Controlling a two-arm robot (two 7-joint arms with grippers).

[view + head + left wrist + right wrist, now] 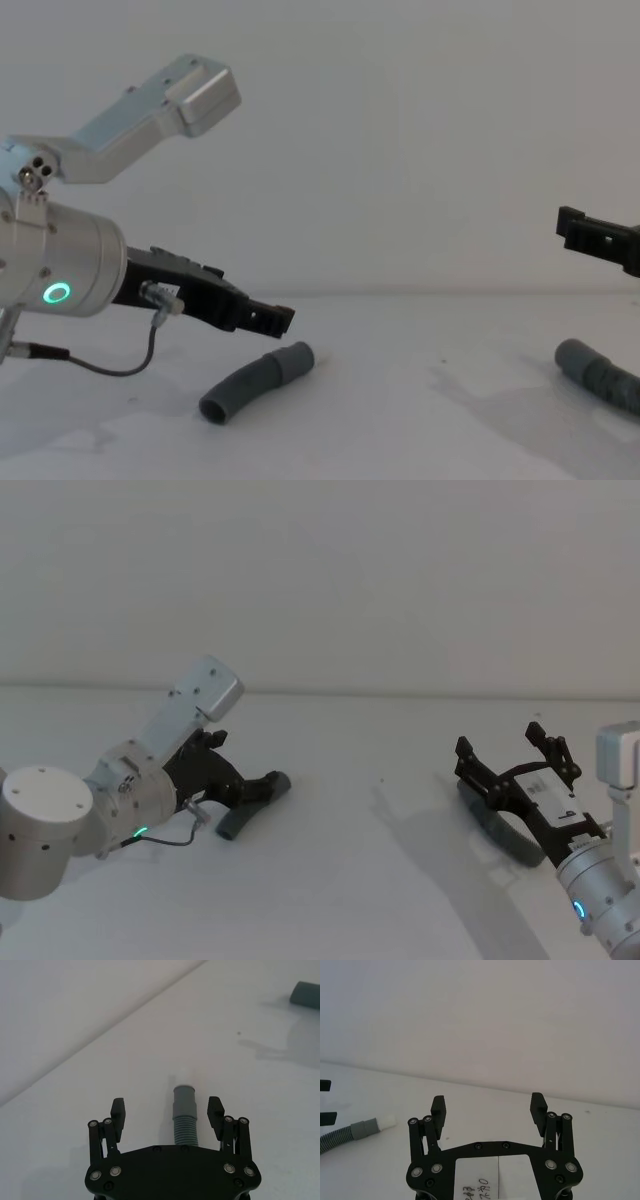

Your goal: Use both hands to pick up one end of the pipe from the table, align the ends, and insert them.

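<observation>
A: Left gripper (167, 1108), go.
B: Spread wide, nothing in it. It hangs low over the table (380, 900). The left pipe piece (184, 1119) lies flat between the two fingers (118, 1112), untouched — in the chest view there's a gap between fingertips and hose.
A: Which end leads?
B: The grey cuff with the white spigot tip (386, 1121), pointing away from the wrist.
A: Right gripper (488, 1102)?
B: Same, wide open and empty. It's held up in the air over the right pipe piece (600, 372), clear of it.
A: Where's that piece?
B: On the table at the robot's right, well apart from the left one. Its smooth grey end (305, 995) shows far off in the left wrist view.
</observation>
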